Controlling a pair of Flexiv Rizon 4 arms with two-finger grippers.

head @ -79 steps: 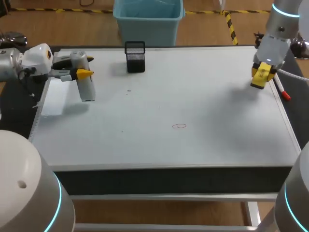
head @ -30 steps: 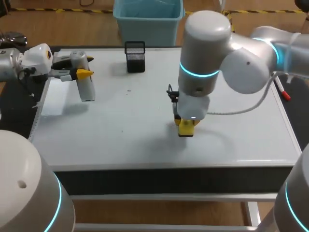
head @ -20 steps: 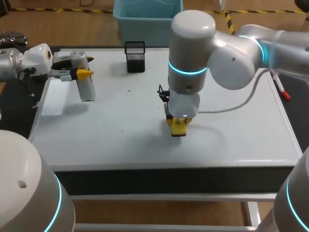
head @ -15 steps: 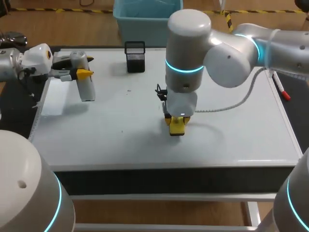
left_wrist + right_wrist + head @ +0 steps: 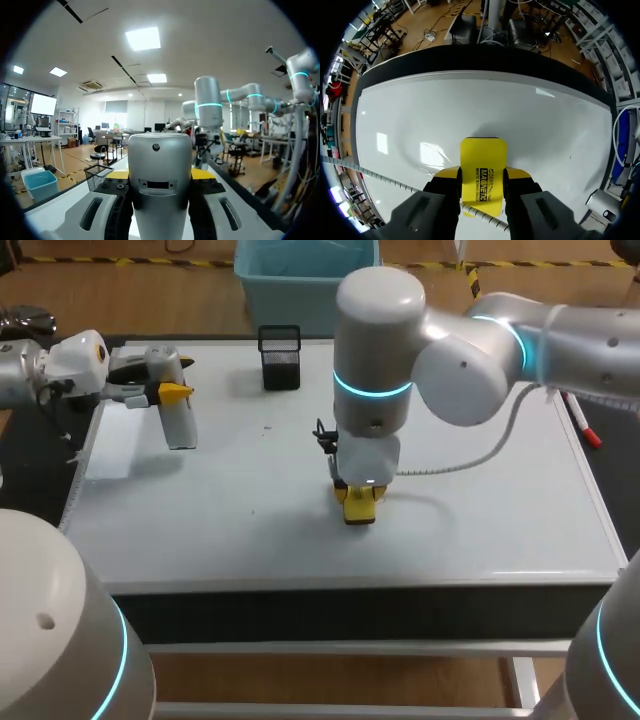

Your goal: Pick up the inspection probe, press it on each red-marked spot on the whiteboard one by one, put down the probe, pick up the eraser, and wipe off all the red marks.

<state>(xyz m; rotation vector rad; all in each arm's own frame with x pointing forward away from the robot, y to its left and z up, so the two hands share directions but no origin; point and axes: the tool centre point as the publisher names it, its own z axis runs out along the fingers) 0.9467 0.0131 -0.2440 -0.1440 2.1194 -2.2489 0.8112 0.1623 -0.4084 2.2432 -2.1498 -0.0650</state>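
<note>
- The left gripper [image 5: 166, 391] is hovering over the left edge of the white rectangular whiteboard [image 5: 480, 510]. Its fingers are clenching the silver-grey cylindrical inspection probe [image 5: 180, 426] from both sides.
- In the left wrist view, the probe [image 5: 160, 170] is filling the gap between the black fingers, and a yellow tip is showing on each side of it.
- A black wire-mesh pen holder [image 5: 279, 358] is standing at the whiteboard's far edge, left of the middle.
- The right arm is reaching across to the whiteboard's middle, towards its near edge. There the right gripper [image 5: 359, 502] is grasping the yellow block eraser [image 5: 358, 510].
- In the right wrist view, the eraser [image 5: 483, 155] is sitting squarely between the two fingers, jutting past their tips and hovering just above the whiteboard.
- A red-capped white marker pen [image 5: 581, 426] is lying just off the whiteboard's right edge.
</note>
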